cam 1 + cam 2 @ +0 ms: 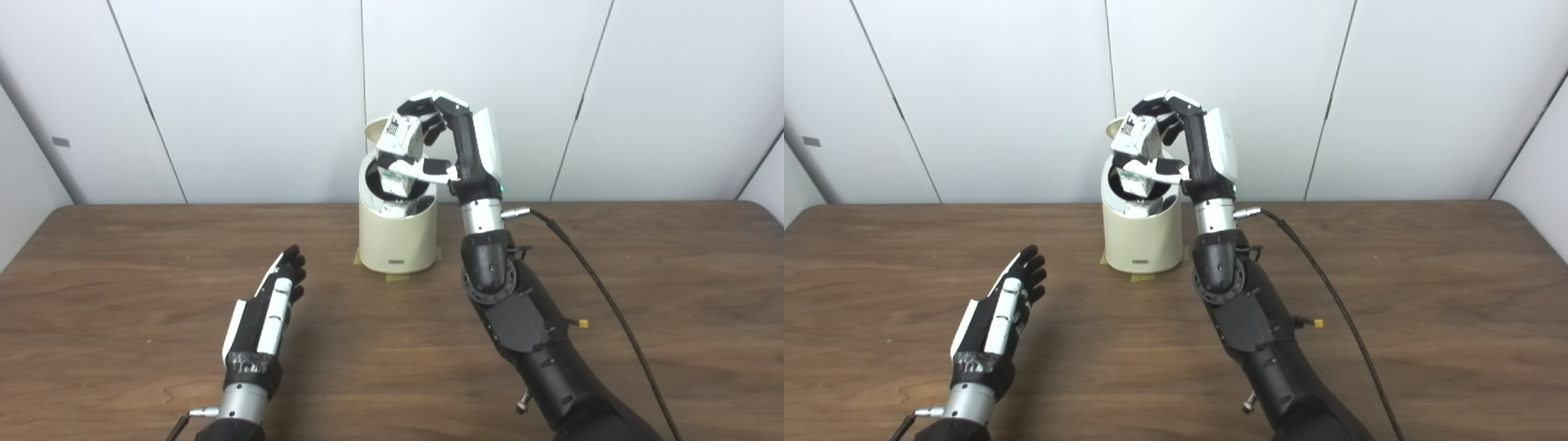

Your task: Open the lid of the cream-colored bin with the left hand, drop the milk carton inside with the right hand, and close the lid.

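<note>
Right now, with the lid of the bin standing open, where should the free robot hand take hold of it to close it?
Probably the lid's upper left rim, reached from the left: it stands upright behind the cream-colored bin, while the right robot hand holding the milk carton blocks the right side. The left robot hand waits open.

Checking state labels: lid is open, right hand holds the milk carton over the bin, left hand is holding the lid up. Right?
Not quite. The left hand is not on the lid: in the left eye view it hangs open over the table, apart from the bin. The rest holds: lid up, right hand gripping the milk carton over the opening.
</note>
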Available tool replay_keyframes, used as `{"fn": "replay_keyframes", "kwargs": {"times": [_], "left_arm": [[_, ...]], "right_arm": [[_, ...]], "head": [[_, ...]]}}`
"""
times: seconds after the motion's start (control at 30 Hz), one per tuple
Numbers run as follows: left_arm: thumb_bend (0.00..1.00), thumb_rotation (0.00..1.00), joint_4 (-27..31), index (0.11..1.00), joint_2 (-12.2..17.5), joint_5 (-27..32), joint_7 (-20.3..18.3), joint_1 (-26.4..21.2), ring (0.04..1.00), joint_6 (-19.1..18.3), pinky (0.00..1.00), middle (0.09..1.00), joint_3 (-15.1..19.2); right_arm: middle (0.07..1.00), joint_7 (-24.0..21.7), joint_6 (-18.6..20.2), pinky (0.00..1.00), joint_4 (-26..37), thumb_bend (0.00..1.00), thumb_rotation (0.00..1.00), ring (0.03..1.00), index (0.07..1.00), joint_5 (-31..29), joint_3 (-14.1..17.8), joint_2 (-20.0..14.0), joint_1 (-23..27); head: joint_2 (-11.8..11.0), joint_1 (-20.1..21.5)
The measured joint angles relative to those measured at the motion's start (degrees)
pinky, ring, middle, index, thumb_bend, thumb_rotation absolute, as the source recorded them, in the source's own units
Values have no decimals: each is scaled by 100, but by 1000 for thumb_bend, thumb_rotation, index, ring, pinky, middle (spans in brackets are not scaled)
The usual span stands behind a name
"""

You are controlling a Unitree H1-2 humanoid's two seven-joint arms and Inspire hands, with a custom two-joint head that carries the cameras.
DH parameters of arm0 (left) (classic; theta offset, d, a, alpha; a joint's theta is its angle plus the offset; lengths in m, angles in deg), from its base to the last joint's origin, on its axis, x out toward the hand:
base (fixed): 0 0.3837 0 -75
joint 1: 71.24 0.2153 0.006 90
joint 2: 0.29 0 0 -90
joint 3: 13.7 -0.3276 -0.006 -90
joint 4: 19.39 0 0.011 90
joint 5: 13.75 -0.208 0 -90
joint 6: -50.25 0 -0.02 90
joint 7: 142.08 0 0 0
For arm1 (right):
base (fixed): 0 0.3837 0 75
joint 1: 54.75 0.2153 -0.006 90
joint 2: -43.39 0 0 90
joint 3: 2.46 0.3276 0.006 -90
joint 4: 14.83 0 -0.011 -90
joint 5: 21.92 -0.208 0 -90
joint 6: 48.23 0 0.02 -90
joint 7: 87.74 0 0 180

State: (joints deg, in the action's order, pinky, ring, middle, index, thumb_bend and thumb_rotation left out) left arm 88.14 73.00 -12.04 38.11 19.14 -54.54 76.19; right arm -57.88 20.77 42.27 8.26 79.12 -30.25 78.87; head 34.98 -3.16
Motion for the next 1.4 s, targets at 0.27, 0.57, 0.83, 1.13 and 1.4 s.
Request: {"fn": "replay_keyframes", "kwargs": {"times": [0.27, 0.57, 0.83, 1.13, 1.4], "left_arm": [[474, 842, 2, 930, 0, -3, 2, 0, 947, 0, 951, 936, 2], [465, 845, 16, 935, 1, -4, 2, 0, 948, -1, 961, 938, 9], [482, 823, 40, 934, 1, -4, 3, 0, 952, -1, 960, 940, 14], [498, 839, 40, 926, 4, 0, -2, 0, 956, 5, 975, 942, 13], [454, 865, 40, 927, 9, 0, -6, 0, 951, 20, 977, 935, 10]], "right_arm": [[541, 158, -221, 277, -186, 492, 0, 425, 511, 71, -86, -16, 0], [535, 374, -319, 271, -198, 491, 0, 412, 520, 99, -272, -92, 0], [535, 374, -319, 271, -196, 491, 0, 412, 523, 93, -284, -89, -6], [537, 517, -334, 270, -237, 491, 0, 411, 521, 227, -391, -97, -35], [542, 703, -382, 277, -360, 492, 0, 419, 510, 310, -624, -239, 4]], "head": [[-9, 9], [18, 26], [9, 18], [-18, 9], [-35, 18]]}}
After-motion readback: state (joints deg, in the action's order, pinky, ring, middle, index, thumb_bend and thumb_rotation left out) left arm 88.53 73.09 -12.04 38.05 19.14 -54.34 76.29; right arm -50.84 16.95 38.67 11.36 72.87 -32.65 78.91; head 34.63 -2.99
